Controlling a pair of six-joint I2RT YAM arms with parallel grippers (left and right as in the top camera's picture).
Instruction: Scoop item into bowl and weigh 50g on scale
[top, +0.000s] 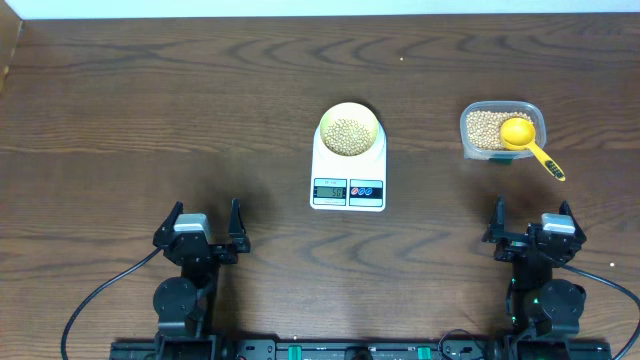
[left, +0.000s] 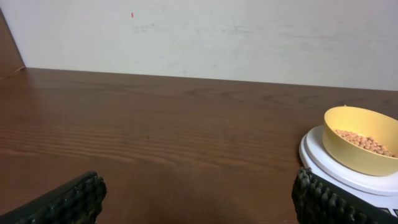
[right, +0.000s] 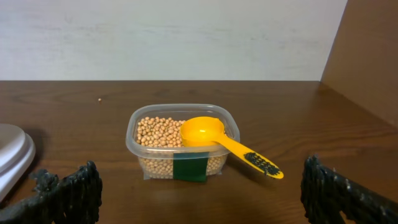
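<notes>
The white scale (top: 348, 170) sits on the dark wooden table (top: 150, 90), its display end toward the arms. On the scale's far end stands the pale yellow bowl (top: 324, 130) with a layer of beans (top: 348, 136) inside. Right of the scale, well apart, a clear tub (top: 465, 130) holds more beans, and the yellow scoop (top: 516, 132) rests in it, handle out over the rim. The left gripper (top: 206, 215) sits near-left of the scale, jaws spread wide and empty. The right gripper (top: 532, 215) sits near-right of the scale, jaws equally wide, gripping nothing.
</notes>
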